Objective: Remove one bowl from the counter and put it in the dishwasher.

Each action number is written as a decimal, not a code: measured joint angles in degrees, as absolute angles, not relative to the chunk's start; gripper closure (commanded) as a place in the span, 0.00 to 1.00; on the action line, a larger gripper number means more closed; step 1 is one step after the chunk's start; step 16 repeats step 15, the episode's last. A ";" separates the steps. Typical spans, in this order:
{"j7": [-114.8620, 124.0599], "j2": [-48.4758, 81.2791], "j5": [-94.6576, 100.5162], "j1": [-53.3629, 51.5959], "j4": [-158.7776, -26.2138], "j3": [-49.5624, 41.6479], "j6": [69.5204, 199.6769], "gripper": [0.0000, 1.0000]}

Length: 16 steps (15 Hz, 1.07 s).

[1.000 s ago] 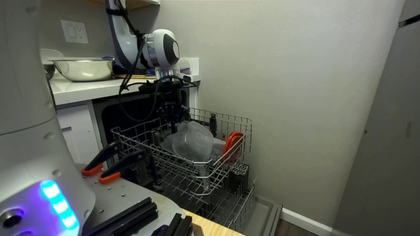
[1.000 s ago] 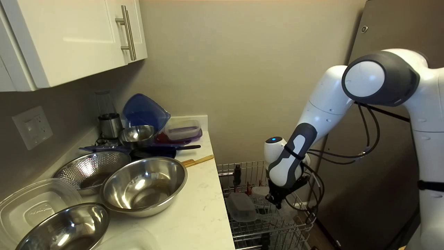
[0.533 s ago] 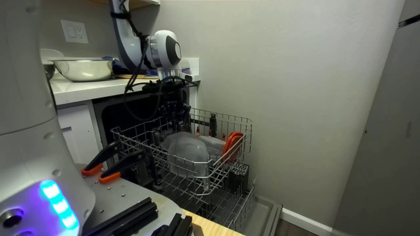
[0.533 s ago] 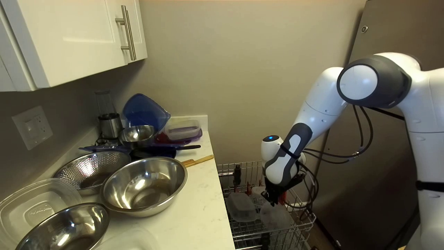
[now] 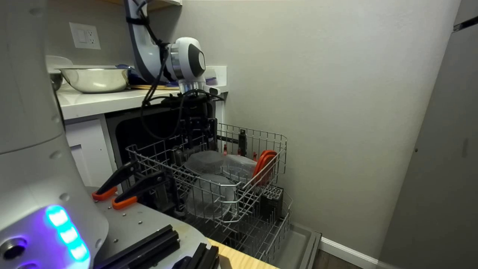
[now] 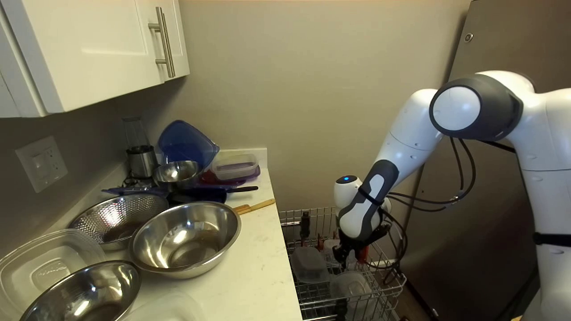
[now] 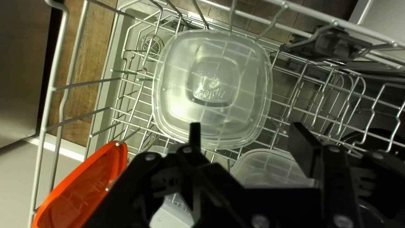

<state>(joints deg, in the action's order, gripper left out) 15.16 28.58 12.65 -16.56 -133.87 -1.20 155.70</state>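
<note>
A clear plastic bowl (image 7: 215,85) lies base up in the upper wire rack of the dishwasher (image 5: 129,129), near the front; an exterior view shows this bowl (image 6: 350,285) beside the rack wires. Above the rack, my gripper (image 7: 246,129) is open with nothing between its fingers. One fingertip overlaps the bowl's rim in the wrist view, but the bowl sits below it, apart. From outside, the gripper (image 5: 202,139) hangs behind the bowl, toward the cavity. On the white counter (image 6: 263,254) stand steel bowls, among them a large bowl (image 6: 187,240) and a nearer bowl (image 6: 84,290).
More clear containers, one container (image 7: 265,167) under the gripper and another container (image 6: 310,265), share the rack with orange-red lids (image 5: 264,164). The rack's wire sides rise around them. A colander (image 6: 120,218) and wooden utensil (image 6: 256,206) lie on the counter. Black clamps (image 5: 143,186) stand nearby.
The gripper has opened and let go of the clear bowl, which dropped from its tilted pose at the fingers to the front of the rack. The arm shifted slightly toward the counter.
</note>
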 measured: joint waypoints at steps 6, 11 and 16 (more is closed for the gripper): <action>15.16 28.63 11.74 -16.55 -133.67 0.62 158.33 0.00; 15.00 28.62 11.05 -16.48 -133.52 1.44 158.73 0.00; 14.99 28.62 11.02 -16.44 -133.52 1.44 158.74 0.00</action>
